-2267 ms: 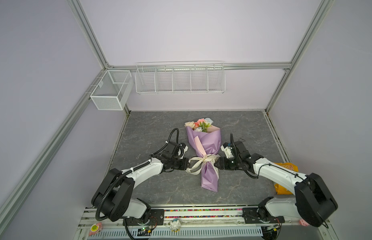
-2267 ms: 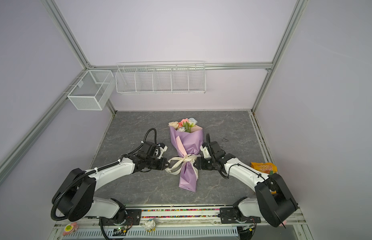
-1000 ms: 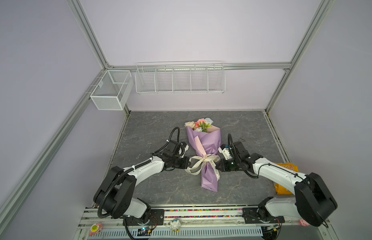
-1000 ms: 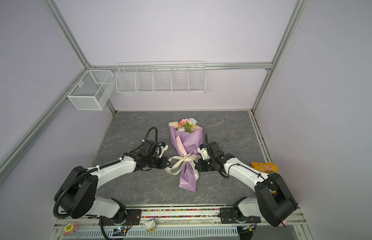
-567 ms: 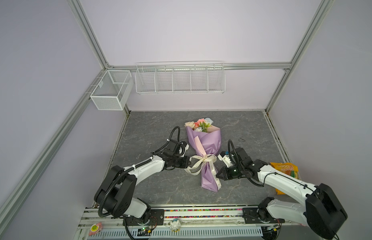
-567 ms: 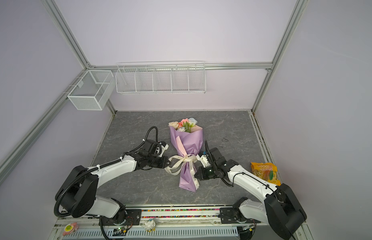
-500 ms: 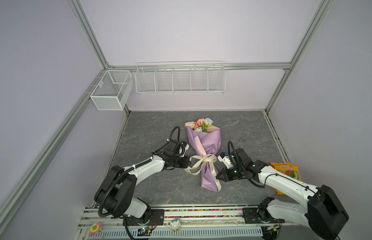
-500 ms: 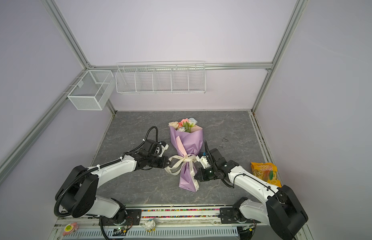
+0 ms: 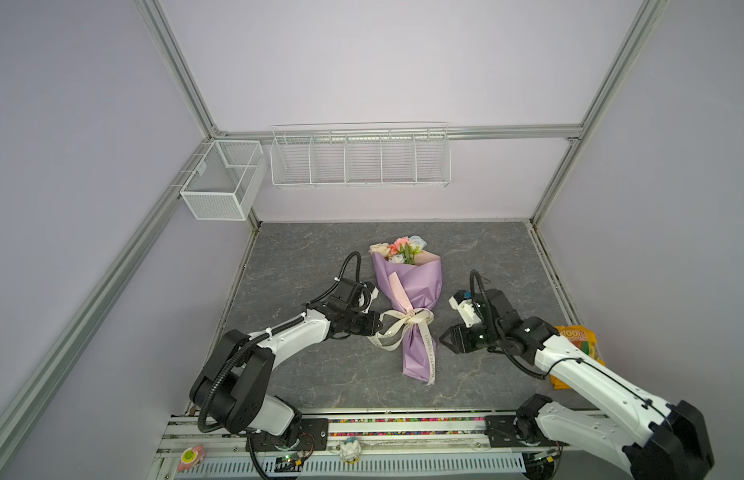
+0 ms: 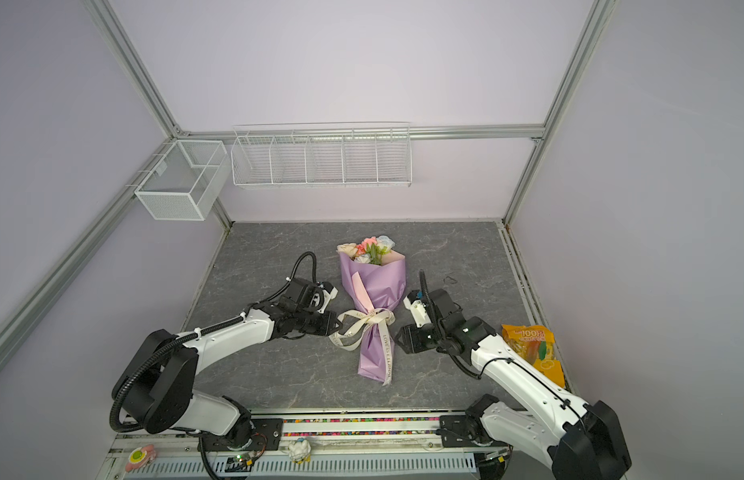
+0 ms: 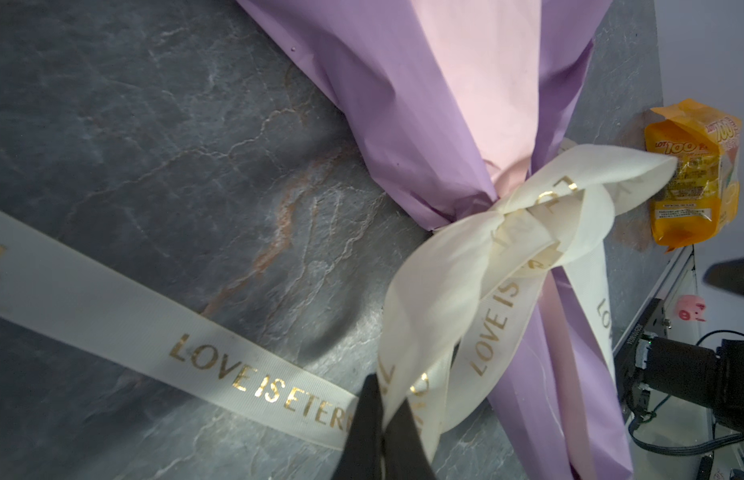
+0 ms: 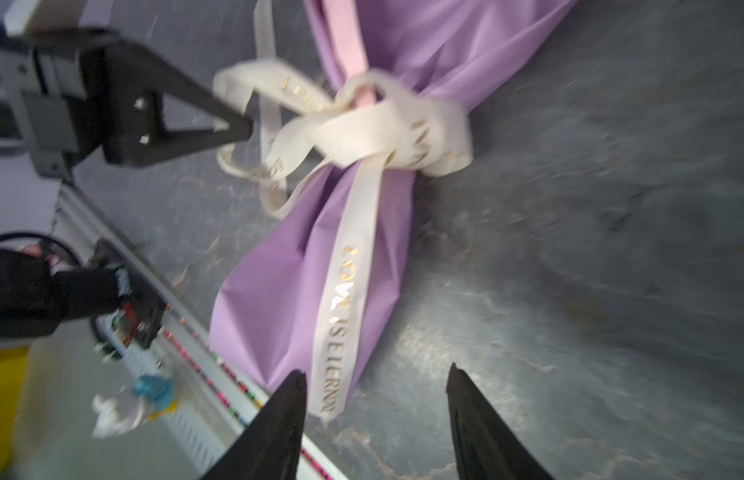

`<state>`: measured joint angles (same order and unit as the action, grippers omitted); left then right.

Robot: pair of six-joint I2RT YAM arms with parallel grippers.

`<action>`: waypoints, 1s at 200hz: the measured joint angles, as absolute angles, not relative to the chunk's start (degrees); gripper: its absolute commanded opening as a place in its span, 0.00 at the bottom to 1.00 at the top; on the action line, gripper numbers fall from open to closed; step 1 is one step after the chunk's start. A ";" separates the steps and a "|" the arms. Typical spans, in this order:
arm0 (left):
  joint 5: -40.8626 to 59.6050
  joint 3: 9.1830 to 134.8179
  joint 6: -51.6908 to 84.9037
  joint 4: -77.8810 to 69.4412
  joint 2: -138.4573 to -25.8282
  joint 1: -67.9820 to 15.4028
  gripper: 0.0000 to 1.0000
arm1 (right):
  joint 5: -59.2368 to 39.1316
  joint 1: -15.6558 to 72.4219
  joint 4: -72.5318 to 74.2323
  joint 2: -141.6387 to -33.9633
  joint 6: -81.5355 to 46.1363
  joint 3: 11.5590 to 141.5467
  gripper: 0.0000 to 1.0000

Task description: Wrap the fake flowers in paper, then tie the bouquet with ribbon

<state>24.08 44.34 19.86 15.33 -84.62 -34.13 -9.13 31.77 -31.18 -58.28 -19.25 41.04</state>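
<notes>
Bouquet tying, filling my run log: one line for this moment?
left pincer: shut on ribbon | right pincer: open, holding nothing | ribbon: knotted round bouquet

The bouquet of fake flowers [image 9: 407, 286] lies flat mid-tabletop [image 9: 304, 257], a lilac-and-pink paper cone with its blooms toward the back wall and a cream ribbon [image 9: 408, 322] knotted round its waist.

Wrist views crop the blooms off the bouquet of fake flowers [image 11: 445, 83].

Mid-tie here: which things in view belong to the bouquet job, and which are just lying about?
Job: bouquet of fake flowers; cream ribbon knotted round it; left gripper, shut on a ribbon loop; right gripper, open, holding nothing.
Lying about: orange snack packet; wire rack; mesh basket.
</notes>
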 measured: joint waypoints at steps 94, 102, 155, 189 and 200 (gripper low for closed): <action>24.49 46.30 18.72 16.45 -85.43 -34.13 0.00 | -9.28 26.83 -16.64 -73.14 24.01 41.47 0.45; 24.51 46.30 18.72 16.45 -85.52 -34.13 0.00 | -10.85 26.59 -16.29 -74.06 26.20 41.39 0.45; 24.99 46.48 18.04 16.69 -86.08 -34.13 0.00 | -17.80 26.28 -10.22 -80.14 39.42 41.06 0.44; 25.23 46.78 17.89 17.04 -86.37 -34.13 0.00 | -18.55 26.28 -8.60 -84.29 44.77 41.06 0.43; 25.39 47.05 17.85 17.15 -86.43 -34.13 0.00 | -18.55 26.28 -7.55 -84.77 45.98 41.08 0.41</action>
